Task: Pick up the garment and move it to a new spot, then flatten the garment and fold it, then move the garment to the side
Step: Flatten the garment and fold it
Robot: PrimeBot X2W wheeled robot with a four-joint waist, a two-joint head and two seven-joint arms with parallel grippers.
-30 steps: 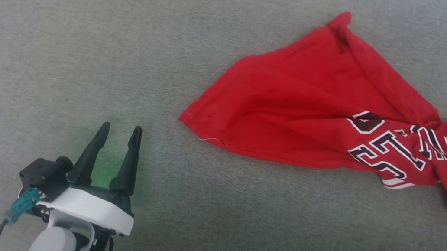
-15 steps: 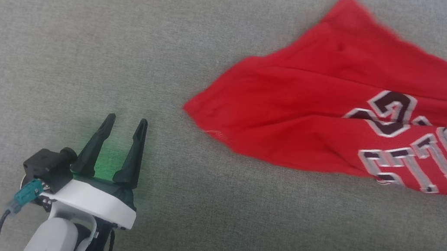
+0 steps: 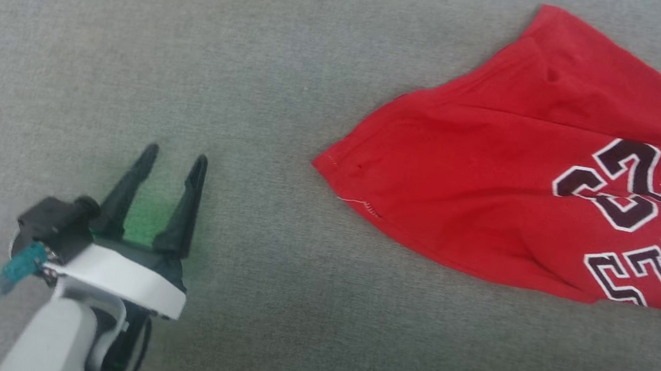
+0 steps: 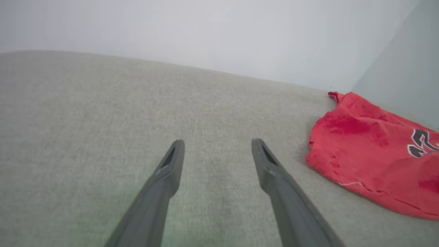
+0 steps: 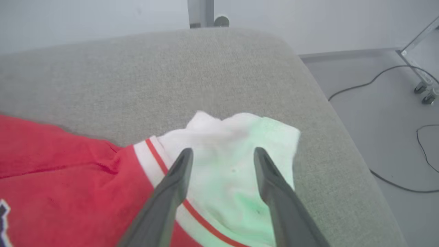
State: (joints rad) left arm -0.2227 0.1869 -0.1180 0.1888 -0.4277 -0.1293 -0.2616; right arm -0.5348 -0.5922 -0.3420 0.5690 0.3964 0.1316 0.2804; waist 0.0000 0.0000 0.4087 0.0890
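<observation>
The garment [image 3: 517,192], a red jersey T-shirt with black white-outlined number and letters, lies spread on the grey cushion at the right of the head view, running off the right edge. Its hem corner [image 4: 360,161] shows at the right of the left wrist view. My left gripper [image 3: 173,157] hovers open over bare cushion at the lower left, well apart from the shirt. My right gripper [image 5: 221,154] stands open just above the garment's white sleeve [image 5: 236,151], with nothing held between its fingers.
The grey upholstered cushion [image 3: 197,31] carries everything. Its right edge [image 5: 343,130] drops to a pale floor with black cables [image 5: 360,85] and a wheeled metal stand [image 5: 423,92]. A pale wall rises behind the cushion.
My right gripper has opened and let the sleeve go. The shirt now lies flatter, with its lettering spread out. The head camera has shifted; my left gripper stays open.
</observation>
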